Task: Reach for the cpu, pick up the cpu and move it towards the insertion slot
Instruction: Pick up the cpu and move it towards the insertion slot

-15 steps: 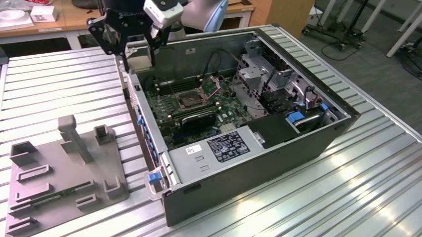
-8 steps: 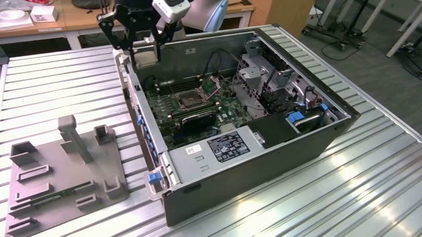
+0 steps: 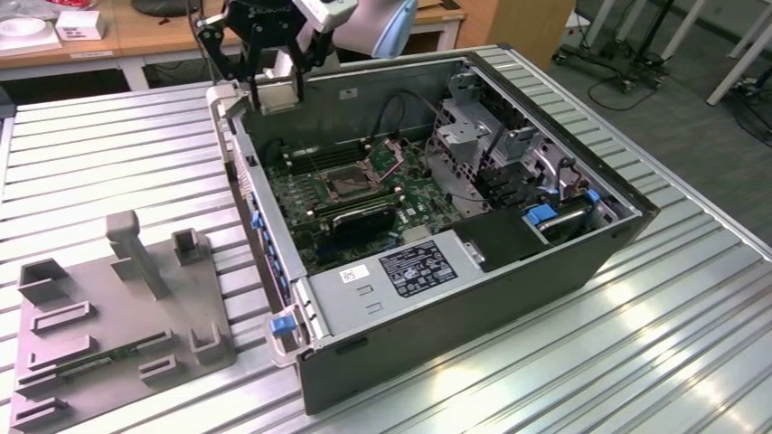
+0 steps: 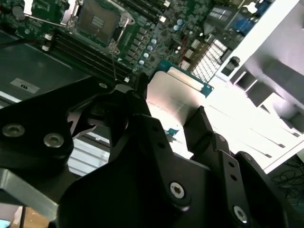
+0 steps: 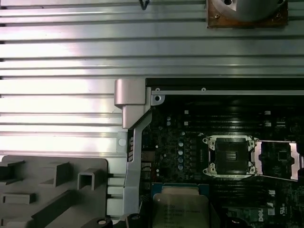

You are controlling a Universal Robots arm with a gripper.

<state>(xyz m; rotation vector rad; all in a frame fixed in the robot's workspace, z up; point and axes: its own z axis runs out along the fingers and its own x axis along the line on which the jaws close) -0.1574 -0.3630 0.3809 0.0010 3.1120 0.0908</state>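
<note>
Your gripper (image 3: 275, 86) hung over the far rim of the open computer case (image 3: 483, 271), at the upper part of the exterior view. Fingers (image 4: 199, 128) were clenched on the cpu (image 4: 173, 99): in the second wrist view the pale metal top and its blue-green edge sat pinched between the black linkages, held clear of the board. In the first wrist view the same chip (image 5: 183, 209) showed at the frame's edge with the motherboard beneath it.

The insertion slot (image 5: 229, 155) lay open on the green circuit board, its shiny load frame swung aside, dark socket bare. In the exterior view the slot (image 3: 343, 183) sat near the middle of the board, well apart from your gripper and lower. The second wrist view put the socket (image 4: 99, 21) beyond the chip, with the long black memory slots (image 4: 90, 54) alongside.

The grey plastic tray (image 3: 121, 316) rested on the ribbed table (image 3: 603, 362) at the exterior view's left, beside the case.

Judgement: reach and pick were done; the carry was under way, the chip not yet over the socket. Closing that gap was what remained.
</note>
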